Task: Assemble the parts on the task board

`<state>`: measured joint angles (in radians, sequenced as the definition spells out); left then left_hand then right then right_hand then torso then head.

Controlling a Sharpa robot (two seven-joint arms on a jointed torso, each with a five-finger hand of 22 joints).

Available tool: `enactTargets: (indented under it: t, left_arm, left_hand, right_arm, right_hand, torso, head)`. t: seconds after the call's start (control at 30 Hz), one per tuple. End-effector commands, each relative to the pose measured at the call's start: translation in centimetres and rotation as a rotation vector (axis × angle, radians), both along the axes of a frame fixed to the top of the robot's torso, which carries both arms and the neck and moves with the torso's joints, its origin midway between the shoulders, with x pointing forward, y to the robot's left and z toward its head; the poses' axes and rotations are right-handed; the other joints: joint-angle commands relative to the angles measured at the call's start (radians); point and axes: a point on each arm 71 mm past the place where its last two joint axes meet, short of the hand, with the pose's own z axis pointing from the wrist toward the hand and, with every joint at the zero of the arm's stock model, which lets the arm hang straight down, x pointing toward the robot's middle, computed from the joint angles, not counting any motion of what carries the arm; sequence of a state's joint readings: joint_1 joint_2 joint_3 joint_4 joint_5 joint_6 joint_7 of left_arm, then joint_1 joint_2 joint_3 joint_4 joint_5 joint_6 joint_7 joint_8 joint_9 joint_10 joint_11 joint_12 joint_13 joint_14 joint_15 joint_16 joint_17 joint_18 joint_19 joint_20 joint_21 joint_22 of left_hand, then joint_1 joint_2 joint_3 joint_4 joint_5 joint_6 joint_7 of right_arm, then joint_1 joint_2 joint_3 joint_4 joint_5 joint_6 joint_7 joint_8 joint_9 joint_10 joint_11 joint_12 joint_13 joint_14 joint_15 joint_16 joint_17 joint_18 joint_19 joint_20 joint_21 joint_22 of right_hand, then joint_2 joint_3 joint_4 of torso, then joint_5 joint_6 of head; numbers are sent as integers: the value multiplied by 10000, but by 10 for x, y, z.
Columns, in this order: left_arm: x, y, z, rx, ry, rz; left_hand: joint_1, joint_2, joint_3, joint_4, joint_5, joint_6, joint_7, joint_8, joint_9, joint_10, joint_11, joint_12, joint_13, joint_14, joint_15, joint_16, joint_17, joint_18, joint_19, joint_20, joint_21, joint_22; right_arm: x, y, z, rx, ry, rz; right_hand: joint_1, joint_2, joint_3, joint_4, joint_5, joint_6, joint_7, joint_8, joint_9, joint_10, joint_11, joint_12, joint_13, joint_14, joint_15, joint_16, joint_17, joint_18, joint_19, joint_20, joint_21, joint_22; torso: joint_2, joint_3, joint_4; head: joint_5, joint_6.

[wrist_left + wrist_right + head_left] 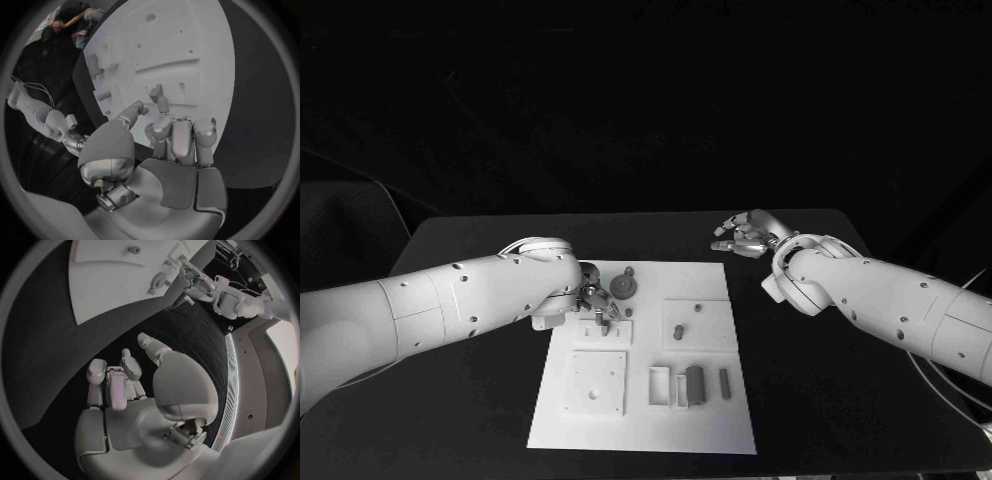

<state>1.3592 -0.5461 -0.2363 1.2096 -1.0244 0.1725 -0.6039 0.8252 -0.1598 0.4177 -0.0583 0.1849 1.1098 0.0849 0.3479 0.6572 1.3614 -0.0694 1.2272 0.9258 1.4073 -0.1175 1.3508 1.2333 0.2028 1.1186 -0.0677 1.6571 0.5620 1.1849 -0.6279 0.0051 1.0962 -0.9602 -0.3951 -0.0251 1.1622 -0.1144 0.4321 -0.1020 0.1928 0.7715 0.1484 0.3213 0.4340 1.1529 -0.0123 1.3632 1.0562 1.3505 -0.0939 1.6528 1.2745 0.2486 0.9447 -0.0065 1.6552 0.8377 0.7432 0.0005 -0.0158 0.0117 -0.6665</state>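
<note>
The white task board [646, 420] lies in the middle of the table. My left hand [599, 300] hovers over its far-left part and pinches a small grey part [155, 93] between thumb and fingertip, just above the board [187, 45]. A round grey part [625, 287] lies right beside that hand. A short peg [676, 331], a grey block [695, 383] and a thin grey piece [726, 379] sit further along the board. My right hand [747, 235] is off the board beyond its far right corner, its fingers [112, 385] curled in with nothing in them.
A raised white square with holes [596, 380] takes up the board's near-left area, with slotted holders [661, 385] next to it. Black table [848, 400] surrounds the board on all sides. In the right wrist view the board [106, 285] and my left hand [187, 277] lie ahead.
</note>
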Motion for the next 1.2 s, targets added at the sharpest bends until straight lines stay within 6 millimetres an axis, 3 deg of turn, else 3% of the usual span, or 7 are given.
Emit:
enactTargets:
  t: [0.03, 0.17, 0.4, 0.6, 0.97, 1.2]
  left_arm:
    - [-1, -3, 0, -129, 154, -143]
    - [-1, -4, -1, -61, 276, -224]
    - [-2, -5, -4, 102, 435, -355]
    - [-2, -7, -7, 201, 542, -447]
    - [0, -5, -8, 339, 354, -365]
    - [1, -5, -8, 281, 221, -260]
  left_hand:
    - [-103, 6, -59, 15, -35, -584, 533, -14, -4, -51, -16, -34, -4, -63, 2, -13, 1, 540, -11, -26, 809, -10]
    - [-77, 36, -54, -8, -28, -588, 529, -12, -1, -51, -19, -31, -2, -64, 0, -10, 4, 547, -13, -29, 812, -10]
    - [534, 220, 100, -455, 6, -630, 520, 19, 33, -88, -39, -3, 15, -101, -13, 15, 37, 590, -43, -58, 850, -8]
    - [885, 300, 236, -589, 39, -621, 515, 44, 45, -92, -46, 14, 19, -107, -17, 29, 43, 590, -41, -68, 866, -8]
    - [1023, 323, 292, -615, 54, -612, 514, 55, 48, -93, -48, 20, 19, -108, -18, 35, 43, 589, -39, -70, 872, -9]
    - [852, 344, 238, -443, 43, -589, 524, 72, 51, -77, -36, 31, 17, -98, -10, 44, 39, 569, -24, -51, 881, -11]
  right_arm:
    - [0, 2, -1, 15, 97, 142]
    - [0, 2, -1, 18, 101, 155]
    - [-1, 3, -1, 25, 110, 186]
    - [-1, 4, -1, 26, 125, 204]
    - [-1, 4, -1, 27, 137, 222]
    - [-1, 4, -1, 27, 147, 233]
  right_hand:
    - [-114, -14, -12, 54, 57, 115, 216, 53, 5, -62, -25, -51, -10, -67, -8, 37, 3, 128, 27, -5, 577, -8]
    - [-116, -14, -12, 55, 57, 115, 216, 52, 5, -62, -25, -51, -10, -66, -8, 38, 5, 128, 27, -5, 577, -8]
    - [-121, -14, -13, 57, 57, 114, 216, 52, 5, -62, -24, -50, -11, -63, -8, 39, 7, 128, 27, -5, 576, -9]
    - [-126, -13, -13, 59, 57, 113, 217, 52, 4, -62, -24, -50, -11, -75, -8, 35, -7, 128, 27, -4, 576, -9]
    - [-134, -11, -13, 63, 56, 113, 217, 51, 4, -61, -24, -49, -12, -64, -7, 40, 5, 128, 27, -4, 576, -9]
    - [-138, -10, -13, 64, 56, 112, 217, 51, 4, -61, -24, -49, -12, -67, -7, 39, 1, 128, 27, -4, 576, -10]
  torso:
    - [0, -2, -3]
    - [-2, 3, 3]
    - [2, 7, -2]
    - [0, 7, -3]
    - [0, 4, -2]
    - [1, 0, -2]
  head:
    - [-3, -7]
    - [-3, -11]
    - [-5, -13]
    - [-5, -14]
    - [-8, -29]
    - [-15, -31]
